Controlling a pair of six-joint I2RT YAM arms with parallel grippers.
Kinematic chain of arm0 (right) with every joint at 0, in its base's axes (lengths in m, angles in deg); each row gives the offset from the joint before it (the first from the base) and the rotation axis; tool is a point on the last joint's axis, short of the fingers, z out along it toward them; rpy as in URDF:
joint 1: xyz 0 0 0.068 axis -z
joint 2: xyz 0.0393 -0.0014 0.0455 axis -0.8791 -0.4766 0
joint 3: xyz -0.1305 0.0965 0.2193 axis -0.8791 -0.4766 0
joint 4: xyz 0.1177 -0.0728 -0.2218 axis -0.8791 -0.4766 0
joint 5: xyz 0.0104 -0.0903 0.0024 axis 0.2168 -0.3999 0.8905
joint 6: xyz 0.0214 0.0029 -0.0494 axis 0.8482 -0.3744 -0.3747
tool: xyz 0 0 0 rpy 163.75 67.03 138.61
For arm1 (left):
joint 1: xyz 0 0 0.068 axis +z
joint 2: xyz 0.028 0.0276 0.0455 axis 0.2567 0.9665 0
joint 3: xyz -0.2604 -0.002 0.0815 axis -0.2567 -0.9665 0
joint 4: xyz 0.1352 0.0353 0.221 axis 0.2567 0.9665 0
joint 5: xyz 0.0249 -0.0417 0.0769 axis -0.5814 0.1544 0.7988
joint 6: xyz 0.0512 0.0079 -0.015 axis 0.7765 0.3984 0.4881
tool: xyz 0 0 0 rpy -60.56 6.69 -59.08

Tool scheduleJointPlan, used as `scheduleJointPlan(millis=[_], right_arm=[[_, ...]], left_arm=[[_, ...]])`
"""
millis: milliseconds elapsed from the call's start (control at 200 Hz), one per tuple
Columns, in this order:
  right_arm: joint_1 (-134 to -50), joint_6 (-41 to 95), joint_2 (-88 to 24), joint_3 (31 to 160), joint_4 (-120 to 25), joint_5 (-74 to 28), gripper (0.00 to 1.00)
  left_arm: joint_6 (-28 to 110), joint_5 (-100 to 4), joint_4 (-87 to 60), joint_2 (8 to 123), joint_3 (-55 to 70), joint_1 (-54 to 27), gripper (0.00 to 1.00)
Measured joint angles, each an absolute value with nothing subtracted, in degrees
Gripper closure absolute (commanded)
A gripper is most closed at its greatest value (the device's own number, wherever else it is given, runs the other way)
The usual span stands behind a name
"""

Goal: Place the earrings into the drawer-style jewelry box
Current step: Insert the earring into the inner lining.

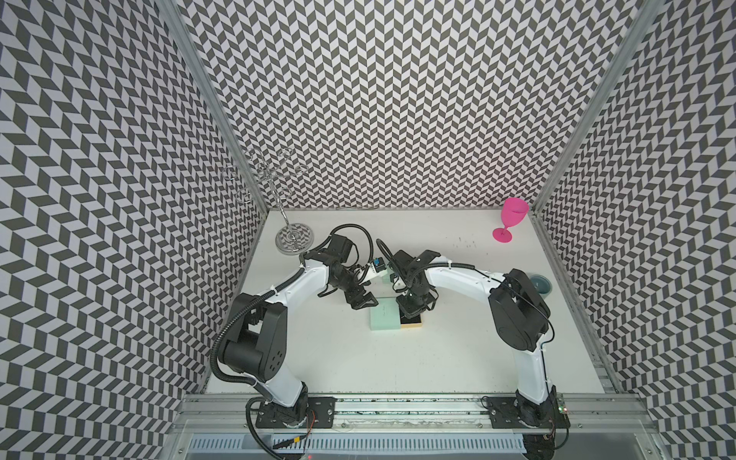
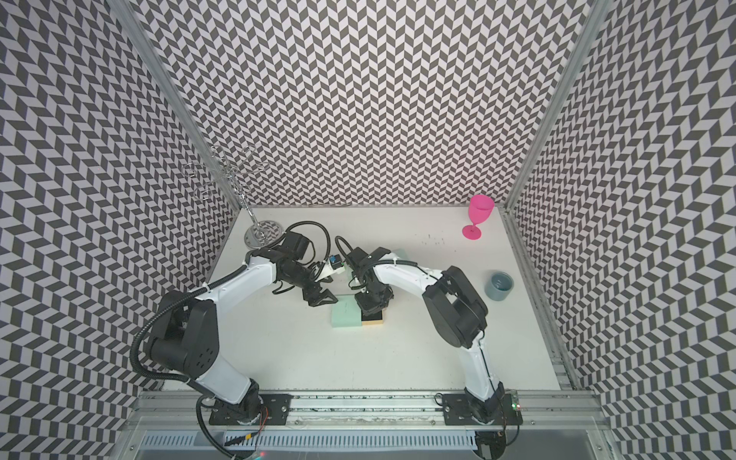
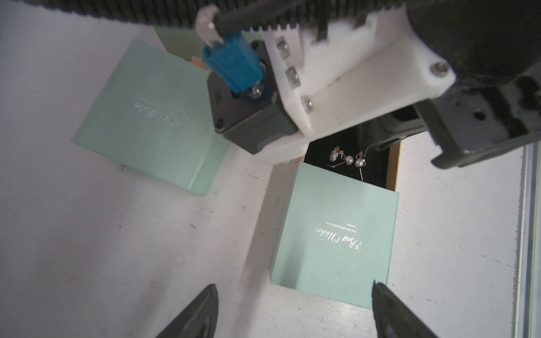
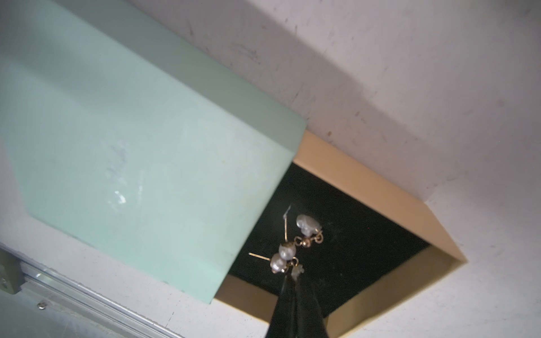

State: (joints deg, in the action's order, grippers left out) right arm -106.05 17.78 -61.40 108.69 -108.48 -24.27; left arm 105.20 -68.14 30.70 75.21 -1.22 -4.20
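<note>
Nearest the lens, the right gripper [image 4: 295,278] had its fingers pressed together, the tips seemingly pinching a pale bit of one of the earrings [image 4: 285,251]. These lay inside the pulled-out drawer [image 4: 380,187], posts toward the mint sleeve [image 4: 146,146]. We noted the left gripper [image 3: 292,284] part-spread, empty and farther off; the second mint box [image 3: 146,117] stood clear.

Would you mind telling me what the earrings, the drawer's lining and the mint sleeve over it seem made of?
The earrings: seemingly golden metal wire with glossy pearly beads, by their sheen. The drawer lining: matte black, probably velvet or foam, no glare. The mint sleeve: smooth matte card, likely; crisp folded edges.
</note>
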Motion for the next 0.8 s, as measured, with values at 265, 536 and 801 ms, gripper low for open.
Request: scheduleJointPlan(millis=[265,536,801], right_arm=[[-106.0,17.9,-61.4,107.4,-107.1,-24.3,0.95],[-106.0,18.0,-61.4,106.9,-106.5,-24.3,0.95],[-106.0,18.3,-61.4,106.4,-105.9,-24.7,0.9]], left_arm=[[105.2,-68.1,30.7,75.2,-1.2,-4.2,0.17],[105.2,-68.1,30.7,75.2,-1.2,-4.2,0.17],[105.2,-68.1,30.7,75.2,-1.4,-4.2,0.17]])
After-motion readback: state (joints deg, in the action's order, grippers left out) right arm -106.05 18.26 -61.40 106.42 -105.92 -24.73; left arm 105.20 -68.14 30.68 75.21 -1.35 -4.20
